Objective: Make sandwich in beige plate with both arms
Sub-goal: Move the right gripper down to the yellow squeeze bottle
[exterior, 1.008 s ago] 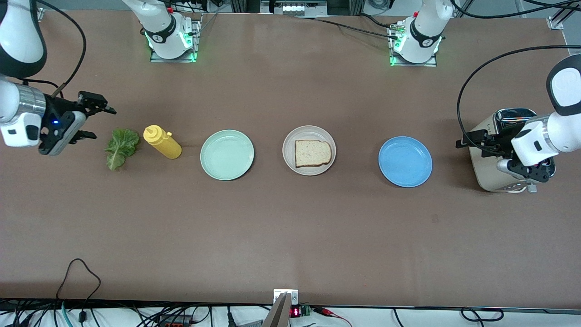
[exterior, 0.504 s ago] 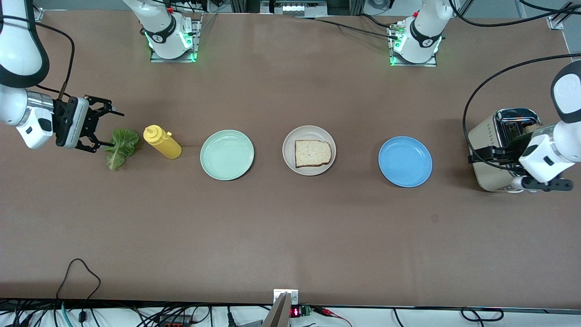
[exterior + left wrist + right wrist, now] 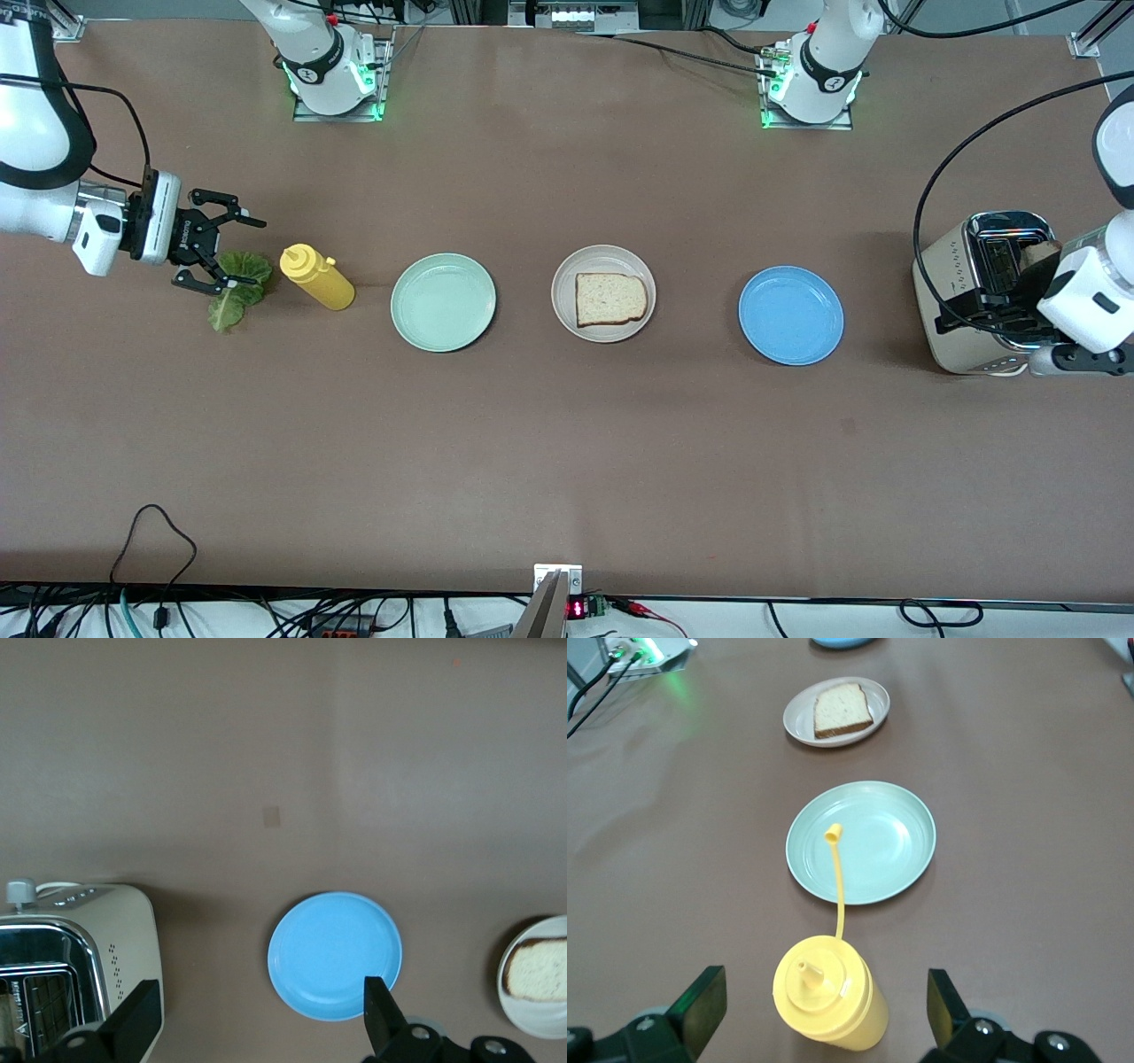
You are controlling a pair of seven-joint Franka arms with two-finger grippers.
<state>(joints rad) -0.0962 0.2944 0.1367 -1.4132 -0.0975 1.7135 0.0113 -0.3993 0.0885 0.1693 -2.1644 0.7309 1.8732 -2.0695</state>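
One toast slice (image 3: 610, 299) lies flat in the beige plate (image 3: 567, 273), mid-table; no second slice or leaf on it yet. The right wrist view shows the same plate with its slice farther off, past the mint green plate (image 3: 443, 302).

Lettuce leaf (image 3: 233, 288) lies on the table toward the right arm's end, just beside the yellow squeeze bottle (image 3: 316, 276), which lies between the leaf and the mint plate. Right gripper (image 3: 229, 251) hangs well above the leaf's upper edge, fingers spread wide, nothing held; the lower finger does not touch the leaf. The right wrist view hides the leaf altogether: it shows only the two finger tips standing wide and the bottle between them, upright, its cap hanging off on a thin strap.

Blue plate (image 3: 791, 315) is bare, toward the left arm's end. Near it stands the toaster (image 3: 970, 292), a brown slice showing in its slot in the front view. Left gripper (image 3: 259, 1019) hangs over the toaster; the front view hides its fingers, but the left wrist view shows them wide apart, empty, with toaster and blue plate below.
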